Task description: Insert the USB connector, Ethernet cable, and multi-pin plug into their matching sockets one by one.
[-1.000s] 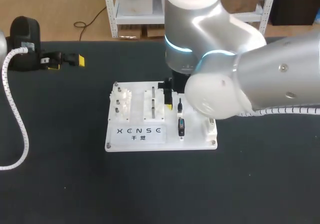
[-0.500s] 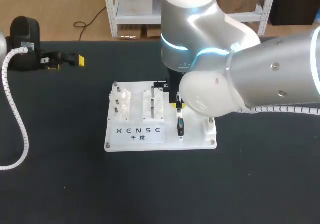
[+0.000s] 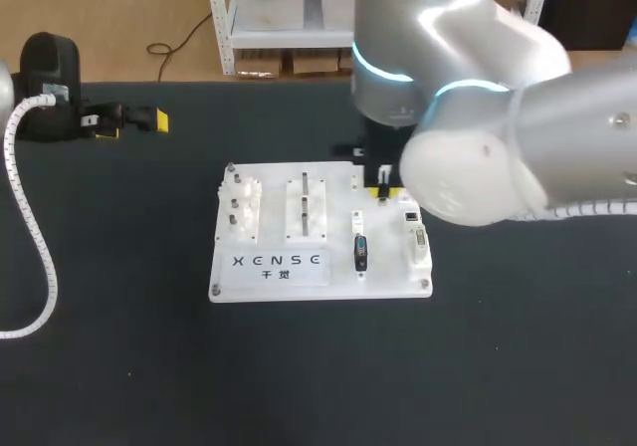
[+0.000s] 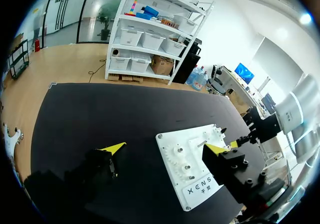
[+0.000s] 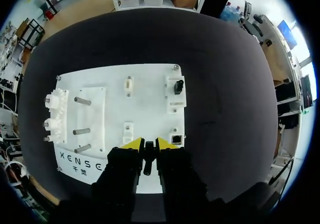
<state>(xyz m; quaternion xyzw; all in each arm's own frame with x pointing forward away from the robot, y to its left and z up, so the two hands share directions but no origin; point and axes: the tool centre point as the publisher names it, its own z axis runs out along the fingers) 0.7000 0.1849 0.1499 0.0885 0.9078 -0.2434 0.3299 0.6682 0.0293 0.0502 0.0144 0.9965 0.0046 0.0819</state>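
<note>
The white socket board (image 3: pixel 274 277) lies mid-table. My right gripper (image 3: pixel 383 187) hangs over its back right part, shut on a slim black plug (image 5: pixel 148 158) that stands upright between the yellow tips. Just ahead of those tips the right wrist view shows the Ethernet socket (image 5: pixel 176 138) and a small white socket (image 5: pixel 128 131). Farther on sits a black connector in a white holder (image 5: pixel 177 86). Another black connector (image 3: pixel 361 252) stands on the board's front, beside a multi-pin socket (image 3: pixel 420 239). My left gripper (image 3: pixel 134 125) rests far off at the back left, open and empty, with the board (image 4: pixel 175 149) ahead of it.
White gears (image 3: pixel 242 207) and a block of upright posts (image 3: pixel 304 205) occupy the board's left half. A white corrugated hose (image 3: pixel 40 257) of my left arm curves over the table's left side. Black tabletop surrounds the board.
My right gripper closed on the slim black plug that stood in the board's middle column, then carried it right towards the Ethernet socket. The left arm stayed still.
</note>
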